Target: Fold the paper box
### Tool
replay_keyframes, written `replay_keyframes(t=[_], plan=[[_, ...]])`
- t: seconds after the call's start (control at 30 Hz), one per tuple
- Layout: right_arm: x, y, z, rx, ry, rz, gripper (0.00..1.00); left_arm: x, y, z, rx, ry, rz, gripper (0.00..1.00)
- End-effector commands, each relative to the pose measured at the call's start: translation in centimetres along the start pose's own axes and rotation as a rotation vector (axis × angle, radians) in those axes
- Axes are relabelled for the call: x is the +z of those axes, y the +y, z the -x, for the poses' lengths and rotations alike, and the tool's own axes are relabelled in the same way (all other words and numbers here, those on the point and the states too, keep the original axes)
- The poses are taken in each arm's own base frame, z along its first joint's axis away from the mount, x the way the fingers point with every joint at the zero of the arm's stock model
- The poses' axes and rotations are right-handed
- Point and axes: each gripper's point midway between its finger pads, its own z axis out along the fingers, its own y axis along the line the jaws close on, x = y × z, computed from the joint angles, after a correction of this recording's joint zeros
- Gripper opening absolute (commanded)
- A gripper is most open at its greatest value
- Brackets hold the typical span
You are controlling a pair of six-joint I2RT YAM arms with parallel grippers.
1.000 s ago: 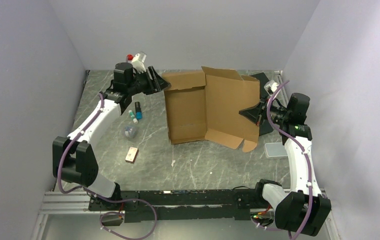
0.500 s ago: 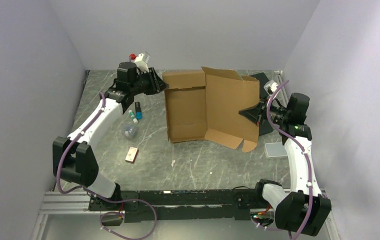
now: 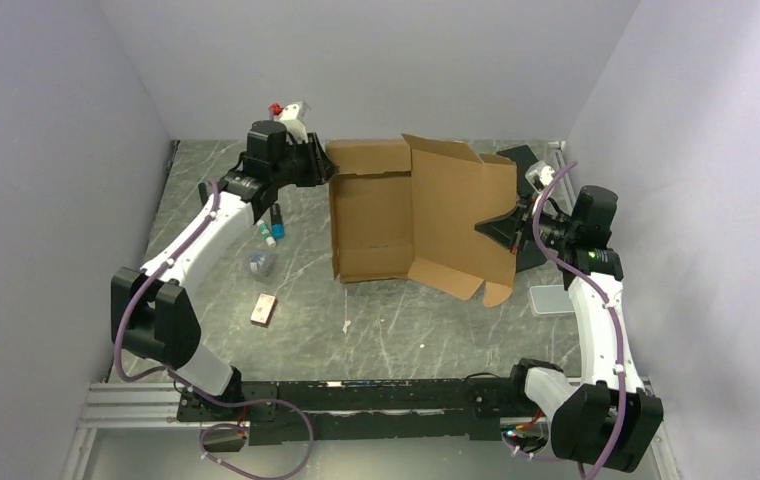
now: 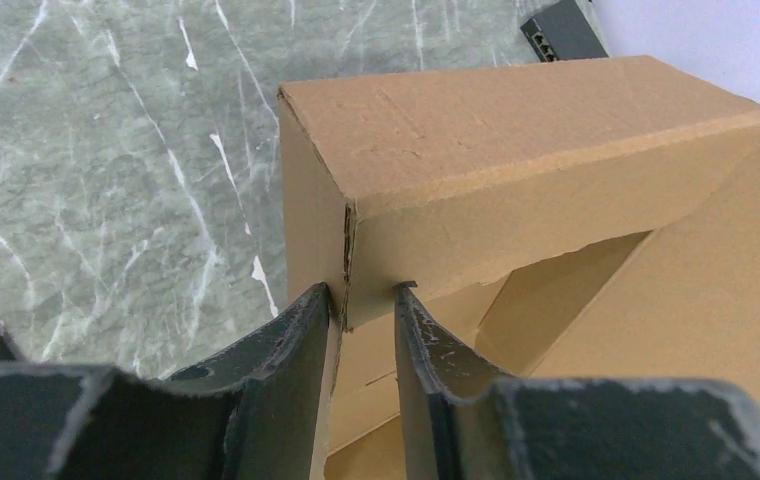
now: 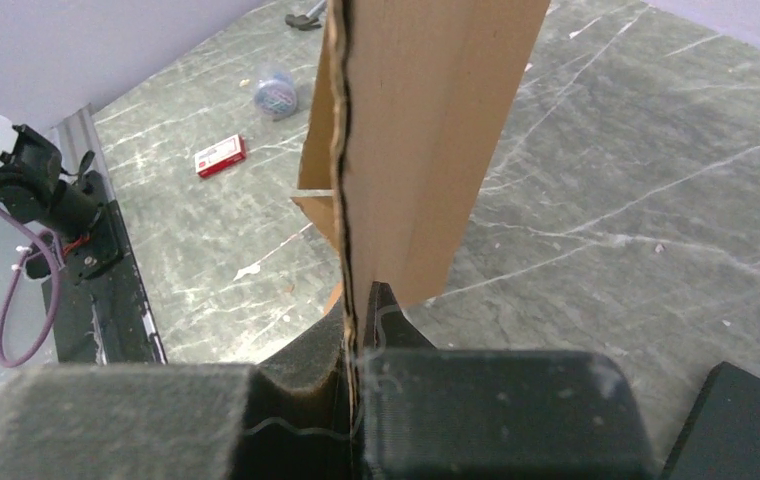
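Note:
The paper box [image 3: 416, 215] is a brown cardboard mailer lying half-folded in the middle of the table, with its right panel raised. My left gripper [image 3: 323, 165] is at the box's far left corner. In the left wrist view [image 4: 361, 305] its jaws stand a little apart and straddle the corner of the folded side wall [image 4: 476, 170]. The left finger lies against the wall's edge. My right gripper [image 3: 491, 228] is shut on the edge of the raised right panel [image 5: 406, 130], with the cardboard pinched between its pads in the right wrist view [image 5: 354, 320].
Small bottles [image 3: 274, 225], a round lid-like thing [image 3: 261, 263] and a small red-and-white carton [image 3: 264, 309] lie left of the box. A grey tray [image 3: 548, 300] and black slabs [image 3: 522, 158] sit to the right and behind. Walls close in on three sides.
My left gripper has stayed at the box's far left corner. The box's near left edge is in about the same place. The right arm has stayed put.

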Motion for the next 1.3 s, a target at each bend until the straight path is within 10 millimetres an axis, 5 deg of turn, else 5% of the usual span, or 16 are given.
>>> replay_keyframes(t=[0.0,0.3,0.43,0.63,0.83,1.27], plan=[[0.1,1.7,1.2,-0.079,-0.017,0.078,0.00,0.2,-0.1,1.8,0.047,-0.057,0.028,0.35],[0.1,1.8,1.2,-0.080,-0.016,0.084,0.00,1.4,-0.2,2.5,0.069,-0.086,0.006,0.32],[0.2,1.9,1.1,-0.076,-0.013,0.087,0.00,1.7,-0.4,2.7,0.076,-0.100,-0.011,0.18],[0.2,1.9,1.1,-0.080,-0.012,0.089,0.00,1.9,-0.4,3.0,0.079,-0.111,-0.012,0.16],[0.3,2.0,1.0,-0.082,-0.009,0.097,0.00,2.2,-0.4,3.4,0.080,-0.119,-0.009,0.00],[0.9,2.7,0.7,-0.112,0.003,0.117,0.00,2.1,-1.7,3.7,0.068,-0.127,0.000,0.05]])
